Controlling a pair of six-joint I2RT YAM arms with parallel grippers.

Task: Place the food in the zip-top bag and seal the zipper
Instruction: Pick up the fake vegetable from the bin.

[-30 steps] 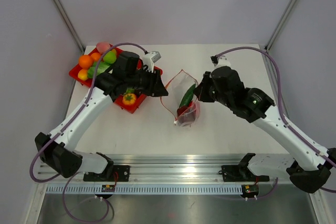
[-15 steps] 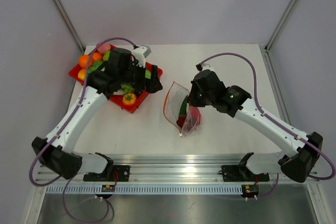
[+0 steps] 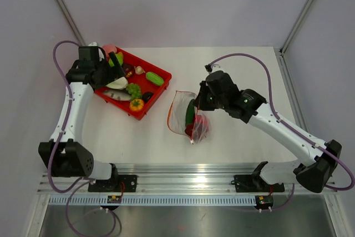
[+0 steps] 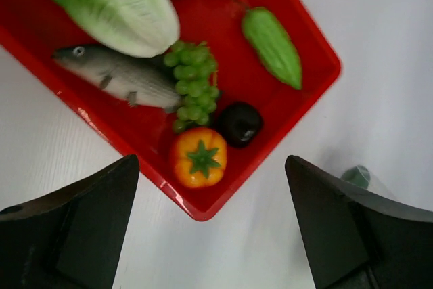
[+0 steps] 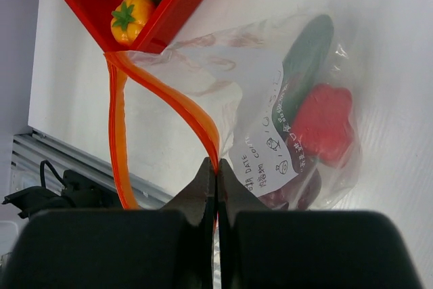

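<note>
The left arm (image 3: 69,115) rose along the left edge of the white surface (image 3: 233,65), its wrist bent over the far-left end of a red tray (image 3: 158,96). The left fingers (image 4: 211,167) hung above the tray, spread wide and holding nothing. Under them the tray held food. A green-white cabbage (image 4: 108,5) lay at one end with a grey fish (image 4: 115,76) just beside it. A bunch of green grapes (image 4: 193,82) touched the fish. An orange fruit (image 4: 199,157) with a green star-shaped stalk sat in the near corner, a dark round fruit (image 4: 238,123) just beside it. A bumpy green gourd (image 4: 272,45) lay along the right wall. The tray's right corner pointed at the bag, near it but apart.

Right of the tray, about mid-surface, was the zip-top bag (image 3: 186,116). Its mouth gaped leftward toward the tray, and its filled bottom lay on the right and nearer side. The zipper (image 5: 169,99) formed an open orange loop, its two sides parted. Inside, a dark green cucumber (image 5: 304,59) lay lengthwise far to near in the top view. A red pepper (image 5: 325,123) touched it, with a dark red piece (image 5: 291,197) beside that.

The right fingers (image 5: 216,166) were pinched together on the zipper strip at the mouth's edge. The right arm (image 3: 277,123) reached diagonally from the near right corner, its wrist tipped down over the bag.
</note>
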